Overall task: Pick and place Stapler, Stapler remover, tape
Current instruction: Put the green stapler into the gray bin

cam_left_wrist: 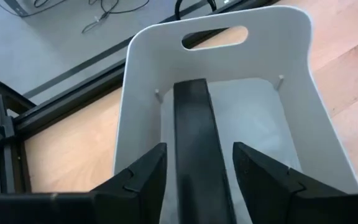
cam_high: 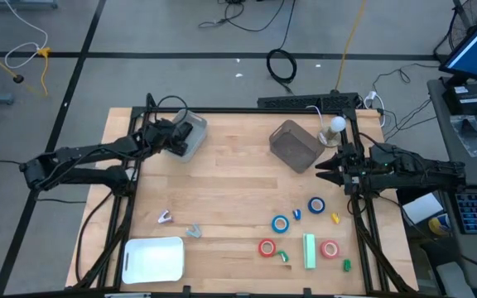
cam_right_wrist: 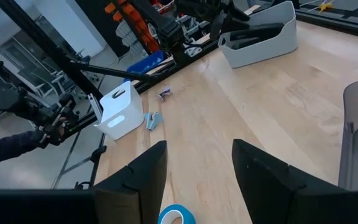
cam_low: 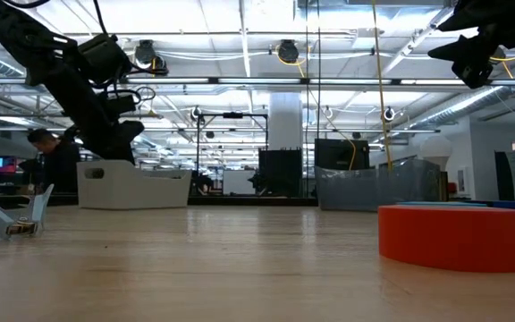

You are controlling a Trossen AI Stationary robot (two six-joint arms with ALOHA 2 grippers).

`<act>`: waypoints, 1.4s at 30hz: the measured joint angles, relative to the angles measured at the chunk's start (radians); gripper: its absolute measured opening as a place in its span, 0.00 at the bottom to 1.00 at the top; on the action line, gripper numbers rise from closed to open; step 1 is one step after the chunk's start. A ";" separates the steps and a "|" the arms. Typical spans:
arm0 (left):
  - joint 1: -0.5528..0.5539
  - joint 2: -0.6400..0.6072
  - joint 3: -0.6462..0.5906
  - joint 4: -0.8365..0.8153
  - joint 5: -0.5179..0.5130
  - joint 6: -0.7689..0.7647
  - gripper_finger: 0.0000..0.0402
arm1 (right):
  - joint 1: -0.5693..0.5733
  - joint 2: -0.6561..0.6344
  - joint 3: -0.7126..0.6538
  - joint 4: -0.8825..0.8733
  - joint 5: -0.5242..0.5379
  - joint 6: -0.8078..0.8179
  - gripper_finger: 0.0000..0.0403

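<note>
Closest to the low camera, a red tape roll (cam_low: 451, 237) lies flat on the table (cam_high: 230, 199), one of two red rolls (cam_high: 267, 247) (cam_high: 330, 248) and two blue rolls (cam_high: 281, 223) (cam_high: 315, 204) scattered between the grey bin (cam_high: 295, 146) and the table's near edge — well apart from the white bin (cam_high: 189, 136). Over that white bin hangs the left tool (cam_left_wrist: 197, 171), fingers spread, with the dark stapler (cam_left_wrist: 194, 130) lying between them inside the bin — whether they touch it, I cannot tell. Just beside the grey bin, the right tool (cam_right_wrist: 194, 177) hovers with fingers apart and nothing in them, while the stapler remover (cam_high: 194, 232) rests near the other white bin (cam_high: 154, 258).
</note>
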 joint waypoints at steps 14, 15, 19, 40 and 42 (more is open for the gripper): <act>-0.021 -0.124 0.165 0.045 0.113 0.042 0.37 | 0.000 0.000 0.000 0.029 0.001 0.000 0.43; -0.035 -0.136 0.189 0.047 0.167 0.037 0.35 | 0.000 0.000 0.000 0.029 0.001 0.000 0.43; -0.103 -0.161 0.250 0.050 0.365 0.001 0.29 | 0.000 0.000 0.000 0.028 0.001 0.000 0.43; -0.393 -0.164 0.234 0.047 0.558 -0.257 0.14 | 0.000 0.000 0.000 0.028 0.002 -0.001 0.43; -0.395 -0.164 0.234 0.047 0.558 -0.298 0.14 | 0.000 0.000 0.000 0.028 0.002 -0.001 0.43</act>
